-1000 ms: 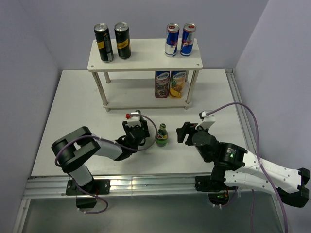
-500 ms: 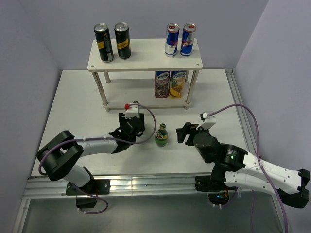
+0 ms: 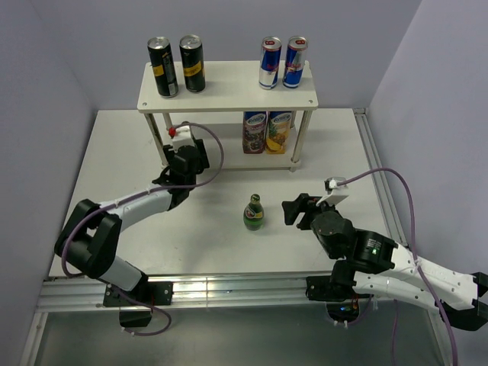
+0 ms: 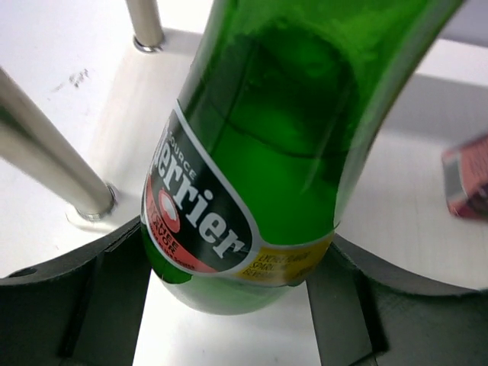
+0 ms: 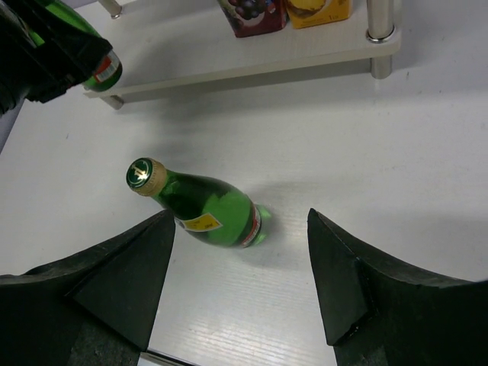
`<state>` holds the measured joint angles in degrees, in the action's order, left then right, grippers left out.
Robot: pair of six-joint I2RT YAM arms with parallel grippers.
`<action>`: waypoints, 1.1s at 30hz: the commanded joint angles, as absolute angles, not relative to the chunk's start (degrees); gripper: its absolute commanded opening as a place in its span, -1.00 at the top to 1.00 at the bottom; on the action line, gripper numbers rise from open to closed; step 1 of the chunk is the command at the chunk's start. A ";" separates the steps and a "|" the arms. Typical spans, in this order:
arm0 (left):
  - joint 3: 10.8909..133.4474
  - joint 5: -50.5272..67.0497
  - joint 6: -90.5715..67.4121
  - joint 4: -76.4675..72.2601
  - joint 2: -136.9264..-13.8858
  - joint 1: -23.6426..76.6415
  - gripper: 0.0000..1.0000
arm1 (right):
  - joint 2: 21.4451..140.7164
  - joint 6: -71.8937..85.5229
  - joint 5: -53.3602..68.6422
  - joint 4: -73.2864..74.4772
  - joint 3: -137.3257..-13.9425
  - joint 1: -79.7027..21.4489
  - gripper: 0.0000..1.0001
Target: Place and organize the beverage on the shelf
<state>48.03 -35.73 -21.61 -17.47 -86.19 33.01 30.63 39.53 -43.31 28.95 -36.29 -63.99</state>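
The desk (image 3: 114, 198) holds the shelf (image 3: 229, 93), whose top board already carries the black cans (image 3: 162, 69) and the blue-and-silver cans (image 3: 269, 65). The left gripper (image 3: 187, 158) is clenched on one green bottle (image 4: 267, 152) at the lower board's left end. It seems not yet set down, though its base is hidden. The next move calls for an upright placement between the posts. The right gripper (image 5: 240, 305) hangs released near the second bottle (image 3: 254, 213), which stands mid-desk.

A white bench (image 3: 114, 160) fills the middle of the top view, matt and evenly lit, with only soft shadows. A plain pale lilac back wall (image 3: 229, 23) spans the top, with a left wall (image 3: 34, 114) and a right wall (image 3: 442, 99) of the same colour at the sides. A metal rail (image 3: 244, 288) glints along the bench's lower edge, and grey floor (image 3: 244, 335) lies below it.
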 commanded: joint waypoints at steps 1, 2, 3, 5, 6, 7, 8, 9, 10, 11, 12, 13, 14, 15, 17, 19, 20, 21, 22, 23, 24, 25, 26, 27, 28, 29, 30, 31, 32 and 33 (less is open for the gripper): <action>54.31 -33.23 -20.39 -24.87 -87.61 29.90 0.99 | 29.80 39.90 -45.26 30.06 -36.30 -64.25 -0.54; 55.53 -32.87 -20.39 -24.96 -88.32 29.27 0.99 | 29.53 39.99 -45.35 30.32 -36.30 -64.34 -0.55; 56.24 -32.70 -20.39 -24.87 -89.03 28.83 0.99 | 29.53 40.16 -45.26 30.41 -36.21 -64.34 -0.55; 58.00 -31.56 -20.39 -25.13 -91.14 27.43 0.99 | 29.36 40.34 -45.26 30.50 -35.95 -64.34 -0.54; 58.62 -31.38 -20.39 -25.31 -91.84 27.07 0.99 | 29.27 40.25 -45.18 30.41 -35.86 -64.25 -0.55; 59.75 -30.85 -20.39 -25.49 -93.24 26.37 0.99 | 29.35 40.25 -45.00 30.32 -35.69 -64.34 -0.54; 60.37 -30.50 -20.22 -25.49 -94.03 26.02 0.99 | 29.44 40.25 -44.91 30.15 -35.60 -64.34 -0.55; 60.90 -30.67 -20.30 -25.58 -94.65 25.75 0.99 | 29.79 40.34 -44.83 30.06 -35.51 -64.34 -0.54; 61.52 -30.41 -20.48 -25.92 -95.44 25.32 0.99 | 29.97 40.25 -44.74 30.06 -35.51 -64.25 -0.55; 61.78 -30.06 -20.91 -26.36 -95.88 24.96 0.99 | 30.14 40.34 -44.82 29.88 -35.51 -64.25 -0.55; 62.14 -29.62 -21.18 -26.54 -96.24 24.53 0.99 | 30.41 40.34 -44.65 29.88 -35.42 -64.25 -0.55; 63.01 -29.79 -21.27 -26.72 -97.02 24.00 0.99 | 30.67 40.34 -44.56 29.80 -35.51 -64.25 -0.54; 63.63 -29.88 -21.18 -26.72 -97.55 23.82 0.99 | 30.85 40.34 -44.47 29.71 -35.51 -64.25 -0.55; 64.24 -29.88 -21.09 -26.37 -98.17 23.73 0.99 | 30.94 40.34 -44.47 29.79 -35.59 -64.25 -0.54; 66.09 -30.06 -21.01 -25.93 -99.93 23.47 0.99 | 30.94 40.43 -44.38 29.62 -35.42 -64.25 -0.54; 67.32 -30.23 -21.53 -25.14 -101.51 23.12 0.99 | 30.94 40.43 -44.30 29.44 -35.33 -64.25 -0.54; 67.50 -30.32 -21.71 -25.05 -101.77 23.03 0.99 | 30.85 40.52 -44.38 29.36 -35.25 -64.25 -0.55; 67.41 -30.50 -22.06 -25.31 -102.13 22.94 0.99 | 30.85 40.52 -44.30 29.27 -35.07 -64.25 -0.55; 67.15 -30.50 -22.23 -25.49 -102.13 22.94 0.99 | 30.76 40.60 -44.30 29.27 -35.07 -64.34 -0.54; 66.89 -30.59 -22.24 -25.66 -102.13 22.85 0.99 | 30.85 40.69 -44.21 29.27 -35.07 -64.25 -0.54; 66.80 -30.59 -22.41 -25.66 -102.22 22.85 0.99 | 30.85 40.78 -44.21 29.35 -35.07 -64.25 -0.54; 66.54 -30.59 -22.50 -25.32 -102.22 22.85 0.99 | 30.85 40.96 -44.30 29.44 -35.07 -64.34 -0.55; 66.62 -30.67 -22.50 -25.05 -102.22 22.85 0.99 | 30.94 41.04 -44.30 29.62 -34.98 -64.25 -0.54; 66.27 -30.85 -22.76 -24.79 -102.04 22.85 0.99 | 30.68 41.13 -44.30 29.79 -35.07 -64.34 -0.55; 66.01 -30.85 -22.85 -24.52 -101.95 22.85 0.99 | 30.67 41.31 -44.30 29.79 -34.89 -64.34 -0.55; 65.66 -31.02 -23.03 -24.52 -101.78 22.85 0.89 | 30.24 41.31 -44.30 29.71 -34.81 -64.34 -0.55; 64.61 -30.94 -23.03 -24.70 -101.26 22.85 0.81 | 30.15 41.40 -44.21 29.79 -34.63 -64.25 -0.54; 64.08 -30.85 -23.03 -24.96 -100.90 22.85 0.69 | 29.97 41.48 -44.21 29.88 -34.72 -64.25 -0.54; 63.46 -30.85 -23.03 -25.31 -100.55 22.85 0.61 | 29.71 41.57 -44.21 29.97 -34.72 -64.25 -0.55; 62.24 -30.76 -22.94 -25.57 -99.94 22.85 0.49 | 29.45 41.75 -44.12 30.14 -34.63 -64.34 -0.54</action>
